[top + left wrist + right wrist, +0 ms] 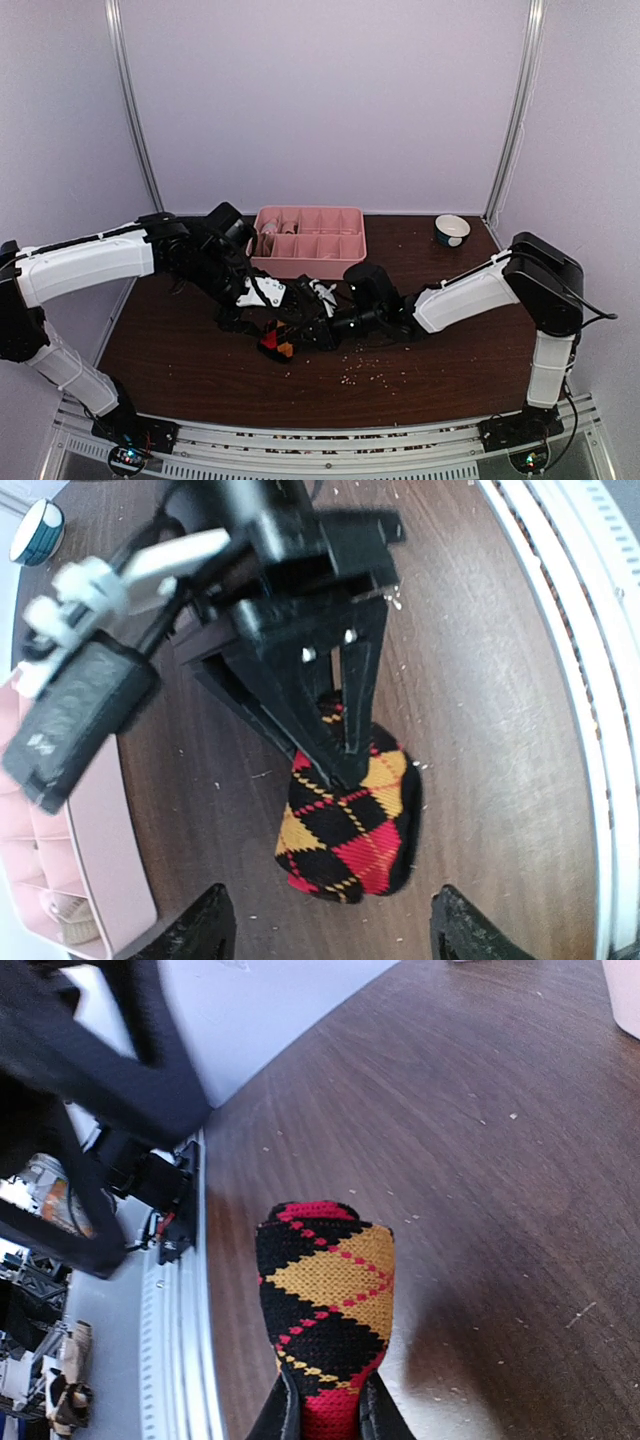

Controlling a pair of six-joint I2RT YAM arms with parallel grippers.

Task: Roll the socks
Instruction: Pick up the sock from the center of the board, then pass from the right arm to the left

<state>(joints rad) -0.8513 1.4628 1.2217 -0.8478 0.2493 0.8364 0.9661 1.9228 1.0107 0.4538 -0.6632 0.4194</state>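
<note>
One sock (350, 825), black with red and orange diamonds, is bunched into a short roll held above the dark table (180, 360). My right gripper (330, 1415) is shut on its near end, and the roll sticks out ahead of the fingers (285, 1415). In the left wrist view the right gripper's fingers (340, 735) come down onto the sock's far end. My left gripper (335, 930) is open, its tips wide apart on either side of the sock's free end without touching it. In the top view the sock (277, 343) lies between the left gripper (258, 322) and the right gripper (300, 335).
A pink compartment tray (308, 240) stands behind the grippers, with pale rolled items in its left cells (65, 910). A small bowl (452, 230) sits at the back right. Crumbs (365, 372) are scattered in front of the right arm. The metal rail (590, 680) runs close by.
</note>
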